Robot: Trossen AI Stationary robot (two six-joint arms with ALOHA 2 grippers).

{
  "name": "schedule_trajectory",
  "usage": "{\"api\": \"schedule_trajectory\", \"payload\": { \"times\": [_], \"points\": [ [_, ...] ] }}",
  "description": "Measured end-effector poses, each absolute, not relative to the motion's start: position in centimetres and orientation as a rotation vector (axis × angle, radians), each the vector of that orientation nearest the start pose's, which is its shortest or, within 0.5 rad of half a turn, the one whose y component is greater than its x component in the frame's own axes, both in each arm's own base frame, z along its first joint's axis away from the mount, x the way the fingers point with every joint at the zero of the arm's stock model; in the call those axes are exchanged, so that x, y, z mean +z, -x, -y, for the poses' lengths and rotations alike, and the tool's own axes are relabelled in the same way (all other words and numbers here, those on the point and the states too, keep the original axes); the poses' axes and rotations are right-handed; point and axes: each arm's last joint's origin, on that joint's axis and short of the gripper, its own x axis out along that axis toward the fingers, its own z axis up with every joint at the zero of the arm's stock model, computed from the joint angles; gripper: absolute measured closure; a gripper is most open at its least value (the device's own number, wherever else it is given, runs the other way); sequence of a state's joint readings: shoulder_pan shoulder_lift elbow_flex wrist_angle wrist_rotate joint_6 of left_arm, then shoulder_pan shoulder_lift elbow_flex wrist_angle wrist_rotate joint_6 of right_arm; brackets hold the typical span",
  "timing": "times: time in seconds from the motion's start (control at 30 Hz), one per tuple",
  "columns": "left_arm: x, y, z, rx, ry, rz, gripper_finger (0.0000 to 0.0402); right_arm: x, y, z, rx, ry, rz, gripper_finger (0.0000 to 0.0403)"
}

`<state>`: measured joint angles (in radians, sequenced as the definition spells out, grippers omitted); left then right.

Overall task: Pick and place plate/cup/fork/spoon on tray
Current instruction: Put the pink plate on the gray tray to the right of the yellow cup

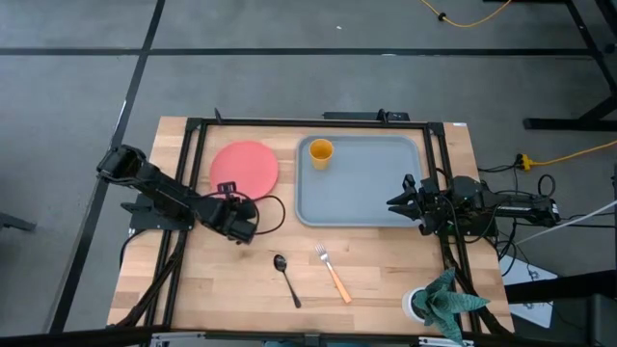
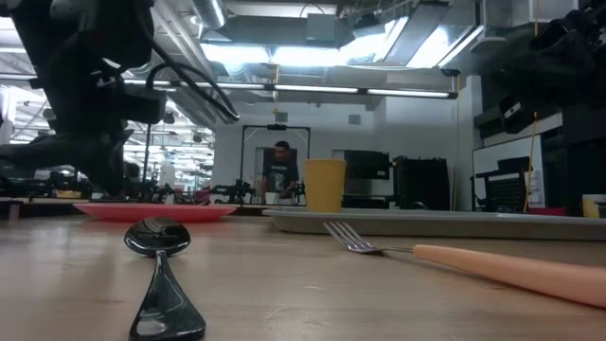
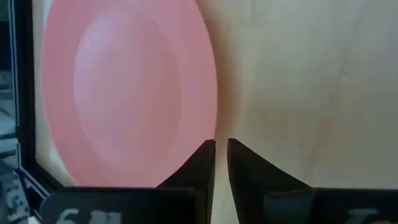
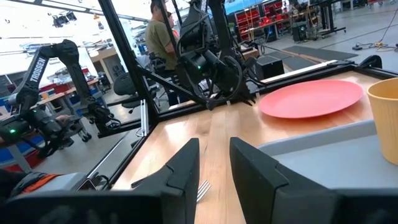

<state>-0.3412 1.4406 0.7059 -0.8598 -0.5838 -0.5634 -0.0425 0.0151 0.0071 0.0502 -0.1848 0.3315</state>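
The coral-red plate (image 1: 244,166) lies flat on the wooden table, left of the grey-blue tray (image 1: 366,198). The yellow-orange cup (image 1: 320,152) stands upright in the tray's far left corner. The dark spoon (image 1: 285,278) and the orange-handled fork (image 1: 333,272) lie on the table near the front edge. My left gripper (image 3: 221,144) slants down over the plate's near right rim (image 3: 211,118). Its fingers are open by only a thin slit, with nothing between them. My right gripper (image 1: 395,202) waits level at the tray's right side, open and empty.
A black frame rail (image 1: 196,159) runs along the plate's left side, and another (image 1: 439,183) stands at the tray's right. A white pot holding a green plant (image 1: 439,301) sits at the near right corner. Bare wood lies between the plate and the tray. A person (image 2: 279,169) stands far beyond the table.
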Motion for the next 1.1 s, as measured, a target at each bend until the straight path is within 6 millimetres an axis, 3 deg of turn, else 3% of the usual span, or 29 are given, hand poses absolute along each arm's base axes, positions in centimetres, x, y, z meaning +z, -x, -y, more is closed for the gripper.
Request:
{"api": "schedule_trajectory", "payload": {
  "times": [0.3,0.5,0.8,0.97,1.1],
  "points": [
    [16.3,-20.8,6.0,0.481,-0.129,-1.315,0.0365,17.0,-9.8,-0.1,0.148,-0.325,0.018,0.0309],
    [16.9,-21.3,6.2,0.551,-0.018,-1.256,0.0361,17.0,-9.8,-0.1,0.147,-0.326,0.019,0.0309],
    [18.8,-22.5,6.6,0.491,-0.045,-1.229,0.0294,17.0,-9.8,-0.1,0.147,-0.327,0.018,0.0309],
    [18.2,-22.2,6.3,0.446,-0.122,-1.273,0.0288,17.0,-9.8,-0.1,0.148,-0.323,0.019,0.0309],
    [17.8,-22.0,6.2,0.478,-0.080,-1.270,0.0288,17.0,-9.8,-0.1,0.147,-0.310,0.020,0.0309]
  ]
}}
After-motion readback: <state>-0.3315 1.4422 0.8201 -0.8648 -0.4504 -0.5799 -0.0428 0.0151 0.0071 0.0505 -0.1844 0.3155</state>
